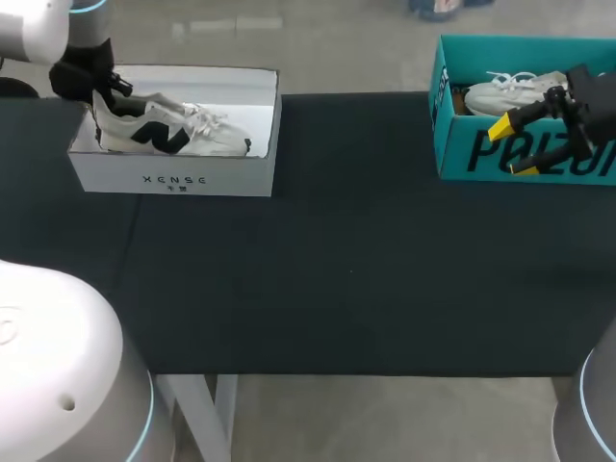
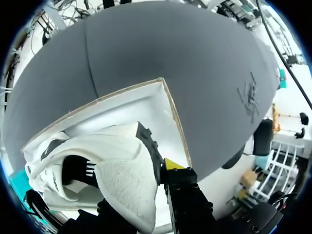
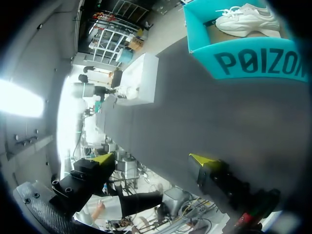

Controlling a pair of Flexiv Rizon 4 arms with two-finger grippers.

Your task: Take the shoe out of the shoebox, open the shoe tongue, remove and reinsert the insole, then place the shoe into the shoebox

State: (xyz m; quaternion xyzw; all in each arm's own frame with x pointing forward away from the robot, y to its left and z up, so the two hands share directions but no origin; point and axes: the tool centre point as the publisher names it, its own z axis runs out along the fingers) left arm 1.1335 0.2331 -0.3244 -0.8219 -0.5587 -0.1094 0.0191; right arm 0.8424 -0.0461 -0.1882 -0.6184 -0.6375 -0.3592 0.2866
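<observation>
Two shoeboxes: white shoebox (image 1: 173, 180) at the table's (image 1: 337, 269) far left corner, teal shoebox (image 1: 462, 154) at the far right corner.
Shoe: white-and-black shoe (image 1: 164, 130) is inside the white shoebox, heel at its left end.
Left claw: left claw (image 1: 108, 89) is right at the heel, clamped on it.
Right claw: right claw (image 1: 513, 147) is wide open, holding nothing, just in front of the teal shoebox.
Risk: I'd guess a heel-only hold lets the shoe swing or slip. The toe could also snag the wall and drag the whole box toward the edge.
</observation>
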